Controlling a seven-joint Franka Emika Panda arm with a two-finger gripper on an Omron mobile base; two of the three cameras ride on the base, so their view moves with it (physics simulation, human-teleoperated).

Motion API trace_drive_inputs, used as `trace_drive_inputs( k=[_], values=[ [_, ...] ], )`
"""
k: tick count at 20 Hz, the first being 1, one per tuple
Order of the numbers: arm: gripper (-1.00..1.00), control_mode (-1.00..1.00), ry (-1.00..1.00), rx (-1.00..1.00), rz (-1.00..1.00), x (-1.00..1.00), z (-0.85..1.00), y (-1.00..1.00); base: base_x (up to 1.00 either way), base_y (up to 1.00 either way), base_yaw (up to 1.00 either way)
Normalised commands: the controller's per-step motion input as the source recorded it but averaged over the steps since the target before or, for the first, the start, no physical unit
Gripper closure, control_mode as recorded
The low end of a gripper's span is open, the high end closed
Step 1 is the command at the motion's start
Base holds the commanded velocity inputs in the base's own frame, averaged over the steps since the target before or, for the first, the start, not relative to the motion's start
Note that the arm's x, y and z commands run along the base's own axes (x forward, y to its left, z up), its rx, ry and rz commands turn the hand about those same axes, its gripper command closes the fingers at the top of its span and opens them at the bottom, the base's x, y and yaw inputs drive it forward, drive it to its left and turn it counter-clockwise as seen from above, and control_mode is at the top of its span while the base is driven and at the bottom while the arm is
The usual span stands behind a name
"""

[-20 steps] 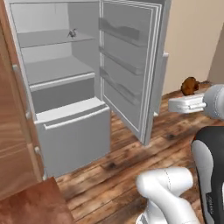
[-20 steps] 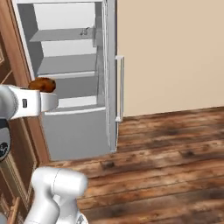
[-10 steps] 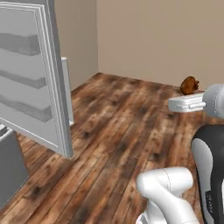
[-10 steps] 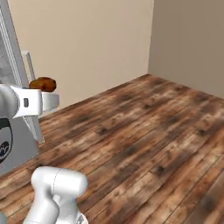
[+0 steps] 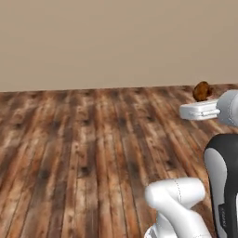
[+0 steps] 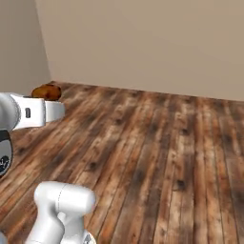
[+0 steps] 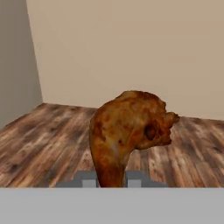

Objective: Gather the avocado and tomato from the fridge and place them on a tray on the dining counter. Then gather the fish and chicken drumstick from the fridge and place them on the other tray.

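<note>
No readable text, label, brand, number or sign anywhere. Just a small dark mark on the white arm link [image 6: 28, 113] at about 9 o'clock in the right base view, too small to make out as a letter or figure.

Roasted brown chicken drumstick [image 7: 129, 131], glossy and mottled, standing upright, narrow bone end down, bulbous end up, above plank flooring.

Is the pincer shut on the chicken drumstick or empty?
Shut on it: in the hand view the chicken drumstick rises from between the pincer tips, clear of the wooden floor.
</note>
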Motion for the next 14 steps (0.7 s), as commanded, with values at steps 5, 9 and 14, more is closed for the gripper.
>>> trace_drive_inputs(
  k=[5,9,14],
  values=[
    [1.0,1.0,0.0,0.0,0.0,0.0,0.0,0.0,0.78,-0.11,-0.61],
    [1.0,1.0,0.0,0.0,0.0,0.0,0.0,0.0,0.86,-0.02,-0.62],
    [1.0,1.0,0.0,0.0,0.0,0.0,0.0,0.0,1.0,0.05,-0.33]
  ],
)
